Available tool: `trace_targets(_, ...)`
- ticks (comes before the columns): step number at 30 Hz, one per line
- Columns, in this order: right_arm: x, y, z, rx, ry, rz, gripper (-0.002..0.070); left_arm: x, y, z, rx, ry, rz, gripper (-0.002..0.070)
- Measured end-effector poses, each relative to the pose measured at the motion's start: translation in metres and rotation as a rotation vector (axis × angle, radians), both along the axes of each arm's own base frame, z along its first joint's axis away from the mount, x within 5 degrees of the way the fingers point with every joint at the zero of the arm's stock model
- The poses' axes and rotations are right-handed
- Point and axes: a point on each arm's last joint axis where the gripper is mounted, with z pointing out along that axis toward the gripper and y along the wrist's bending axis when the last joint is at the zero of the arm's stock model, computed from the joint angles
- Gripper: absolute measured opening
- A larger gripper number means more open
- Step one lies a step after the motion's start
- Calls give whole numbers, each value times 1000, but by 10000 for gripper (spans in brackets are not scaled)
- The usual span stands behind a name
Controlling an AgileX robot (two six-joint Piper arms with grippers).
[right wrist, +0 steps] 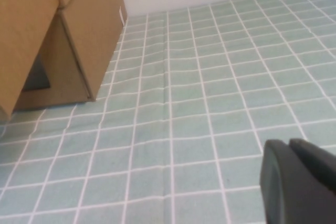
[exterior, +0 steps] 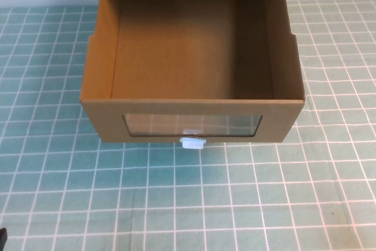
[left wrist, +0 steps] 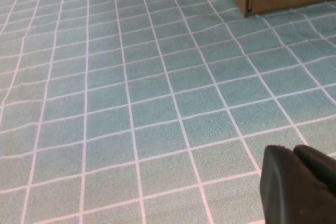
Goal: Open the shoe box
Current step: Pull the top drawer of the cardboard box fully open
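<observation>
Gaping shoe box [exterior: 104,123] shows bare cardboard; left gripper [left wrist: 295,167], right gripper [right wrist: 292,161] above cloth [exterior: 235,204].

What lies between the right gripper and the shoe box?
Bare checked cloth only, per the right wrist view. Right gripper hangs right of the shoe box, left gripper left of it.

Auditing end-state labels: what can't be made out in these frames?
- shoe box: rear cut off by the high view's top edge; wrist views catch only corners.
- white tab: too small in the high view to tell how it is fixed.
- left gripper, shut above the mat: cropped by its wrist view's edge.
- right gripper, shut above the mat beside the box: likewise cropped.
</observation>
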Motion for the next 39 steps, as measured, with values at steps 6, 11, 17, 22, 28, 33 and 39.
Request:
trace_targets(6, -5, -1, -4, -58, 24, 12, -13, 0, 0, 0, 0, 0, 0, -5)
trace_targets(11, -7, 4, -11, -130, 83, 80, -13, 0, 0, 0, 0, 0, 0, -5)
trace_targets(17, -7, 6, -11, -163, 83, 115, -13, 0, 0, 0, 0, 0, 0, -5)
trace_targets(22, -8, 7, -11, -165, 85, 118, -13, 0, 0, 0, 0, 0, 0, -5)
trace_targets(28, -8, 7, -11, -149, 86, 120, -13, 0, 0, 0, 0, 0, 0, -5)
trace_targets(33, -8, 7, -11, -142, 86, 122, -13, 0, 0, 0, 0, 0, 0, -5)
trace_targets(39, -8, 7, -11, -139, 86, 122, -13, 0, 0, 0, 0, 0, 0, -5)
